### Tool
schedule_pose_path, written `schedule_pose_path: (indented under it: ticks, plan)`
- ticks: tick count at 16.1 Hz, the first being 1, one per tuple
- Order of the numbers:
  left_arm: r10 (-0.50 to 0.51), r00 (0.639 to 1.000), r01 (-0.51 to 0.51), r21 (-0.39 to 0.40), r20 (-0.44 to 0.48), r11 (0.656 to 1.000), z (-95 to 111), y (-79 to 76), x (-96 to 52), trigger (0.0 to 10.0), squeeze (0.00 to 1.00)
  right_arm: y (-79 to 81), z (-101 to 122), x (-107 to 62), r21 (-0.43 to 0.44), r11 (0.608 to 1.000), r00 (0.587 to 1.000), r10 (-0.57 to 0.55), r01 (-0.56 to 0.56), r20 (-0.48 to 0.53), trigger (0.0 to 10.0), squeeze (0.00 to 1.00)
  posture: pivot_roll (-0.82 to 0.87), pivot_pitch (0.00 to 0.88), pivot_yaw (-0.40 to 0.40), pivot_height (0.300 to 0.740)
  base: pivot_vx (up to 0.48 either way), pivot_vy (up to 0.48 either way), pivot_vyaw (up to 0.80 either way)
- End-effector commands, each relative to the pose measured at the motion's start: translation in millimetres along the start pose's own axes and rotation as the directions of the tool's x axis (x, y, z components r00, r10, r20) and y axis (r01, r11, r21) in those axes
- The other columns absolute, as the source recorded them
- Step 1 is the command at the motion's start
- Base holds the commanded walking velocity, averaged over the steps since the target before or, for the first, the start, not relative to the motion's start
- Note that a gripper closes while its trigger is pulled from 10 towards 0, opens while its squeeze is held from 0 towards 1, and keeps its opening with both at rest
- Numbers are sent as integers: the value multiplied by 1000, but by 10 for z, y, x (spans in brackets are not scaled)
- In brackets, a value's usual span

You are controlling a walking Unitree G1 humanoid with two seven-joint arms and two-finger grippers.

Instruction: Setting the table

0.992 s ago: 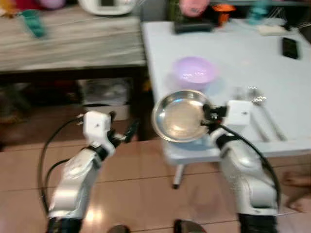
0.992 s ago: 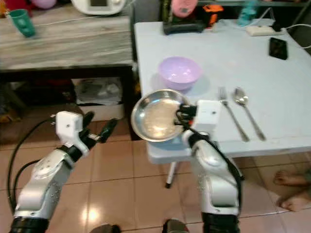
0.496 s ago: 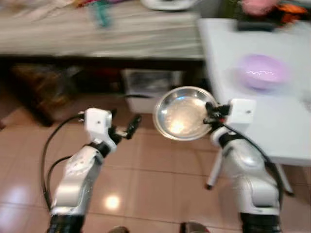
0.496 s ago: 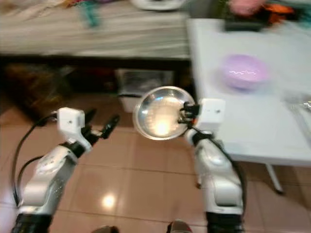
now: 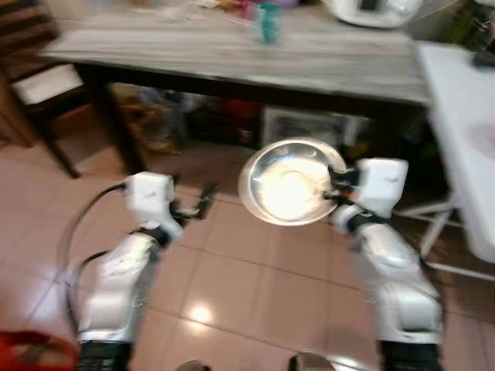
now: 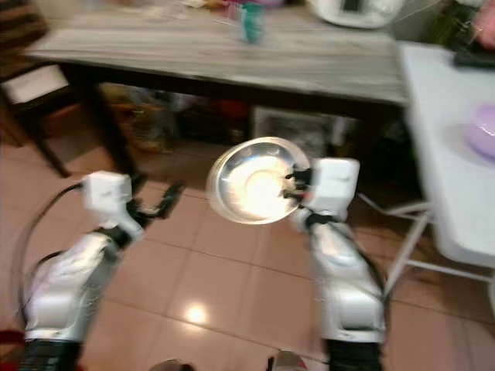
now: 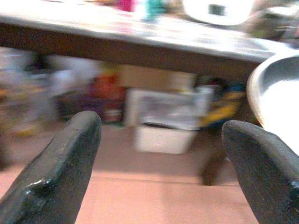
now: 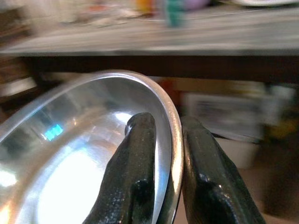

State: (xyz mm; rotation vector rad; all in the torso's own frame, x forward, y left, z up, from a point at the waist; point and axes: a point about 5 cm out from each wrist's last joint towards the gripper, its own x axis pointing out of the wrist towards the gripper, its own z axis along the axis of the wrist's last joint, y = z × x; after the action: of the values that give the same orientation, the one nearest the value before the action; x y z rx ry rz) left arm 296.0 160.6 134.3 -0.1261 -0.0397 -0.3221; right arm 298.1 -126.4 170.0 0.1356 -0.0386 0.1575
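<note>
view has swung left; right gripper (image 8: 163, 186) still pinches steel plate (image 5: 288, 184).

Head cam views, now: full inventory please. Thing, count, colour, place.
metal bowl: 1, silver, held up over the floor, its rim pinched by the right tool
wooden table: 1, grey-brown top with dark legs, across the back
teal cup: 1, teal, on the wooden table
white appliance: 1, white, on the wooden table's far right
white table: 1, white, at the right edge
purple bowl: 1, lilac, on the white table, cut off by the frame
storage box: 1, whitish, under the wooden table, blurred
tile floor: reddish-brown, below
left tool: 1, black fingers, open, holding nothing
right tool: 1, black fingers, shut on the metal bowl's rim
</note>
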Motion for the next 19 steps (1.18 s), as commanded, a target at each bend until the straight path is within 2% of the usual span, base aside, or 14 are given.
schedule_pose_path:
  ticks: [1, 5, 11, 16, 19]
  plan:
    - [-2, 1000, 2, -16, 2, 1000, -7, -24, -5, 10000, 0, -61, 65, -8, -13, 1000, 999, -18, 19, 28, 10000, 0, -188, 160, 17, 740, 0, 0, 450]
    - [-24, 1000, 24, -19, 9, 1000, 4, -51, -7, 10000, 0, -72, 76, -8, -21, 1000, 999, -21, 22, 35, 10000, 0, -190, 161, 14, 740, 76, 0, 450]
    - [-38, 999, 39, -27, 11, 999, 3, -76, -7, 10000, 0, -68, 79, -11, -22, 999, 999, -24, 25, 39, 10000, 0, -191, 163, 14, 740, 368, 0, 445]
    - [-45, 999, 45, -32, 11, 998, 0, -95, -10, 10000, 0, -64, 71, -15, -22, 1000, 999, -21, 22, 37, 10000, 0, -192, 162, 16, 740, 395, 0, 0]
    - [-51, 999, 52, -33, 10, 998, -1, -109, -5, 10000, 0, -61, 72, -19, -24, 1000, 999, -19, 20, 42, 10000, 0, -193, 162, 17, 740, 393, 0, 562]
